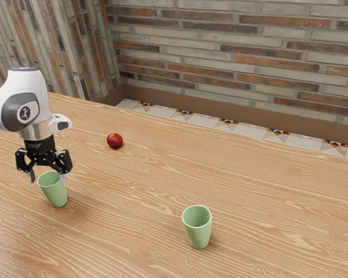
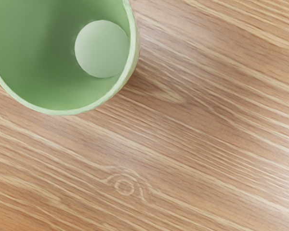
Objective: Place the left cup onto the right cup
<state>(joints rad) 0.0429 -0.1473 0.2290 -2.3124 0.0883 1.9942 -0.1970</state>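
Note:
The left cup [image 1: 53,192], light green and upright, stands on the wooden table [image 1: 232,174] near the exterior view's left. My gripper [image 1: 46,172] hovers right at its rim, open, with its black fingers spread to either side of the cup's top and nothing held between them. From the hand, I look down into this cup [image 2: 38,72] and see its round pale bottom; it lies off to one side of the hand's centre. The right cup [image 1: 196,227], same green and upright, stands apart toward the exterior view's lower middle.
A red apple [image 1: 115,140] lies on the table behind the left cup. Bare wood [image 2: 207,144] stretches between the two cups. Brick walls close the scene at the back, beyond the table's far edge.

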